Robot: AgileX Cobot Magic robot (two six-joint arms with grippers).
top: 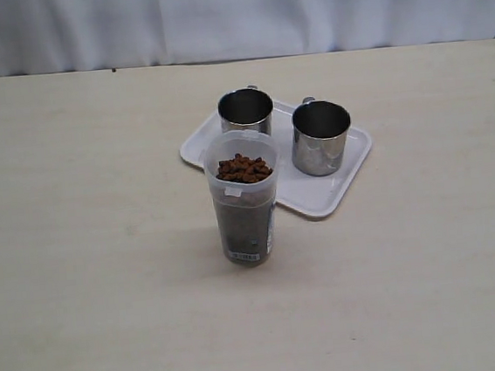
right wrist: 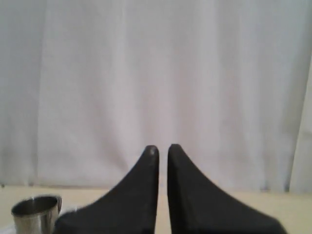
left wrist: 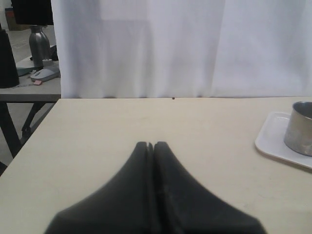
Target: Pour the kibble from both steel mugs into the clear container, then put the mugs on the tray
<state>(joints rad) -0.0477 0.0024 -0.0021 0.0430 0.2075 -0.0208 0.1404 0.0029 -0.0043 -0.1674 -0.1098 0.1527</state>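
**Both mugs on the tray, kibble in the tumbler, both grippers shut and clear of them**

The clear container [top: 246, 212] stands upright on the pale table [top: 79, 254], just in front of the white tray [top: 340, 187] as the exterior view shows it. It holds brown kibble [top: 244, 168] heaped up close to its rim. A white label sits near its base.

Two steel mugs stand upright on the tray, apart from each other. One steel mug [top: 246, 111] is at the tray's far left, just behind the container. The other steel mug [top: 320, 136] is to its right, nearer the tray's right edge. Their handles point toward the white curtain [top: 213, 13]. Both look empty inside.

Neither arm shows in the exterior view. In its wrist view the left gripper [left wrist: 151, 145] has its black jaws pressed together on nothing, over bare table. One mug [left wrist: 300, 127] and a corner of the tray [left wrist: 273, 139] lie well off to its side. The right gripper [right wrist: 162, 148] is also closed and empty, with only a thin slit between its tips. It faces the curtain, with one mug [right wrist: 34, 214] low and to one side, not touching it.
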